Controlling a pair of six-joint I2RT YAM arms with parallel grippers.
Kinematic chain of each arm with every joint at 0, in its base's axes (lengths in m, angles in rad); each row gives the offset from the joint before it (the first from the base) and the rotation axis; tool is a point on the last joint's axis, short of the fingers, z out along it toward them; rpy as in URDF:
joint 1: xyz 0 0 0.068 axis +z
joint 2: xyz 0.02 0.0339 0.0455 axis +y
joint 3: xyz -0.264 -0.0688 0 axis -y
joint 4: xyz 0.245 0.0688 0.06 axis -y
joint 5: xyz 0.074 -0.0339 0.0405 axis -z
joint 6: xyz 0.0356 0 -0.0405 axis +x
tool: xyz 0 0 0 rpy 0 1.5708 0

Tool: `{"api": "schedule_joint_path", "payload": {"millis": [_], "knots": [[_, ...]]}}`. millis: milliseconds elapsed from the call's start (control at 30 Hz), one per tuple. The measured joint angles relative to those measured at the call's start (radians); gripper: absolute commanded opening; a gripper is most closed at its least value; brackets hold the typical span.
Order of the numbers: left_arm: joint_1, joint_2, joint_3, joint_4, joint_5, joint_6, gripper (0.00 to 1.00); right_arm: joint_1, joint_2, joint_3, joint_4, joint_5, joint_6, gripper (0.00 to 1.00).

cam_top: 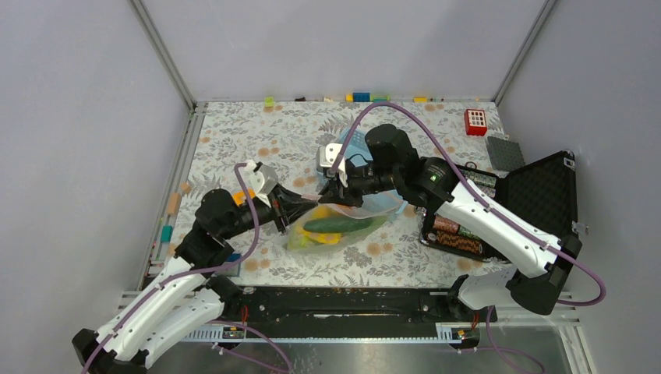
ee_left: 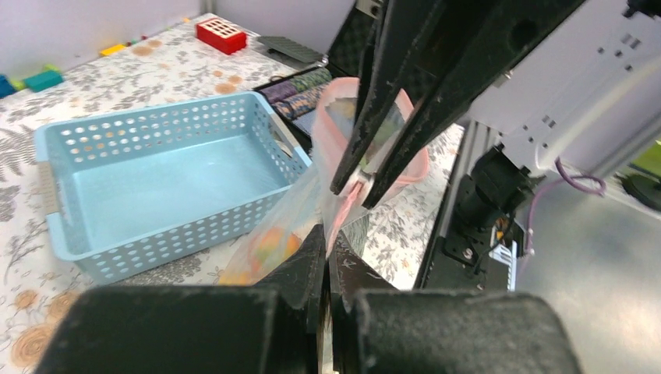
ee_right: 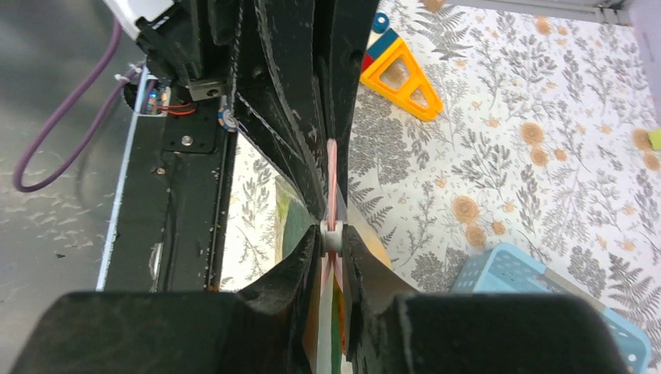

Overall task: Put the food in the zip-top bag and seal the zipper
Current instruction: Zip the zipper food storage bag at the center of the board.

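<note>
I am pinching the zipper [ee_right: 332, 167] in the tightly closed left gripper [ee_left: 328, 253] and right gripper [ee_right: 333, 238], stretching it taut to seal, I judge, with the zip-top bag [cam_top: 372, 224] of food [cam_top: 337, 225] resting toward the worktop's near edge.

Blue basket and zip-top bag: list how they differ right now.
The blue basket is perforated and empty; the zip-top bag is clear, crinkly and holds food, including a cucumber. The basket sits ungripped on the table; the bag's zipper is pinched by the left gripper and the right gripper. Both are containers.
</note>
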Motion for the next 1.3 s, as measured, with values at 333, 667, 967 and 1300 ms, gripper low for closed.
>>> {"api": "schedule_joint_path", "payload": {"millis": [333,667,967,1300], "knots": [[-0.006,-0.055,-0.008,-0.009,-0.287,-0.090,0.00,-0.001,-0.031,-0.006,-0.025,0.146,-0.014,0.12],[-0.009,-0.062,-0.008,-0.060,-0.612,-0.203,0.00,-0.025,-0.119,-0.186,0.064,0.259,0.068,0.11],[-0.010,-0.011,0.009,-0.095,-0.760,-0.256,0.00,-0.074,-0.249,-0.362,0.161,0.344,0.204,0.07],[-0.010,0.005,0.025,-0.114,-0.837,-0.262,0.00,-0.149,-0.378,-0.515,0.219,0.360,0.363,0.04]]}}
